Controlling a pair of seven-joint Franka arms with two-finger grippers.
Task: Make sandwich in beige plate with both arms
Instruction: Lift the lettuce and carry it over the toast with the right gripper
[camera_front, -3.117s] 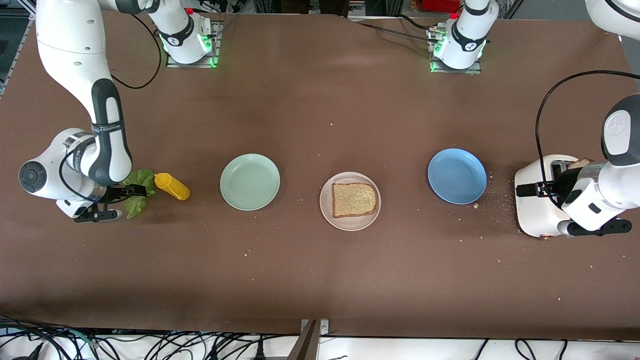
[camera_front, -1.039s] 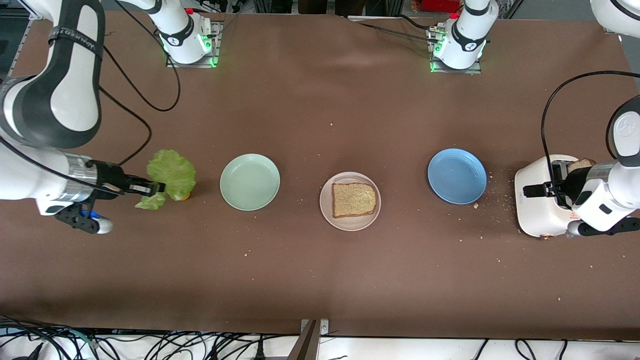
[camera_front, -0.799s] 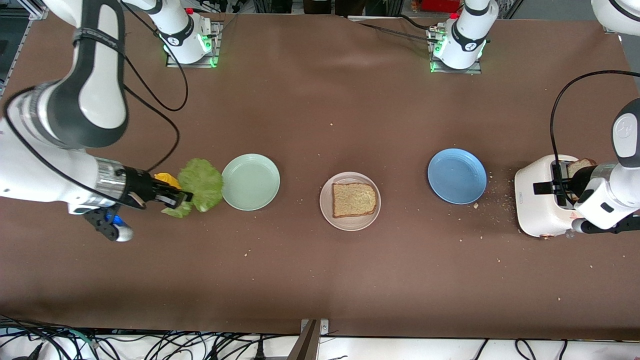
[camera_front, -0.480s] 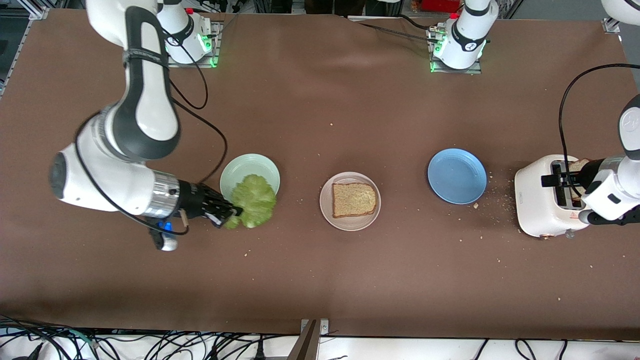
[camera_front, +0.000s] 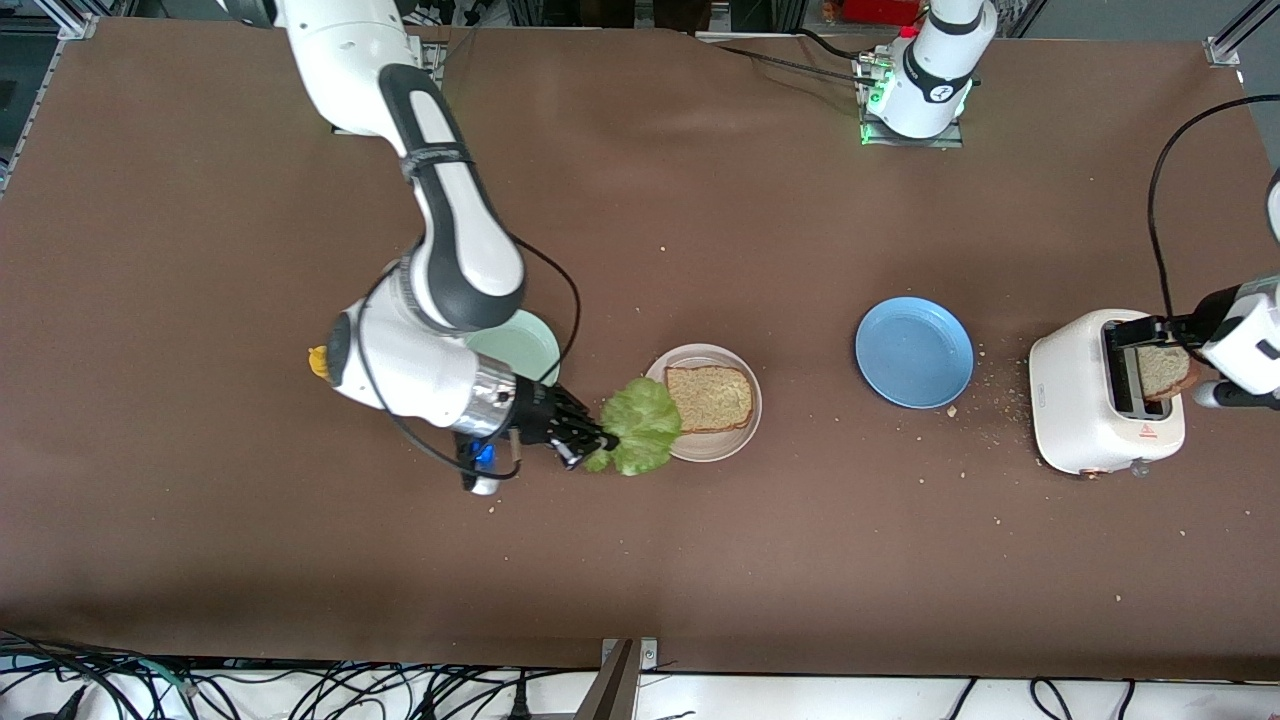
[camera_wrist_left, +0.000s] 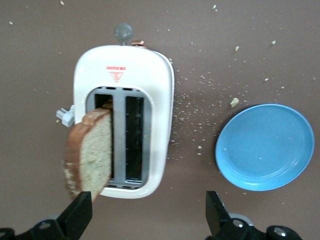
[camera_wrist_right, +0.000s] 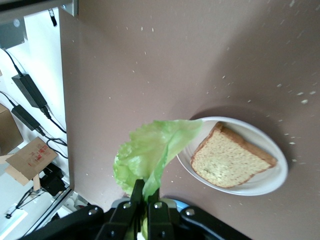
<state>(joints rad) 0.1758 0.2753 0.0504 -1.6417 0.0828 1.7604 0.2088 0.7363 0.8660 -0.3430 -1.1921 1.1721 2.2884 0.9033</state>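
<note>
- Fingers of the right gripper (camera_front: 592, 452) pinched tight on the stem end of the lettuce leaf (camera_front: 642, 438), hanging over the beige plate's (camera_front: 708, 449) rim toward the right arm's end of the surface (camera_front: 640, 560).
- Fingers of the left gripper (camera_wrist_left: 145, 215) spread wide above the white toaster (camera_front: 1075, 420); no grip on anything.
- Done so far: one bread slice (camera_front: 708, 398) lying flat in the beige plate, mid-surface.
- Under way: lettuce almost over that slice, not yet laid down.
- Left to do: release the leaf onto the bread; pull the second slice (camera_wrist_left: 90, 152), standing up out of a toaster slot, and set it on top.
- Roughly a third complete, judging by one layer of three in place.
- Unused nearby: mint-green plate (camera_front: 535, 345), blue plate (camera_front: 913, 351).
</note>
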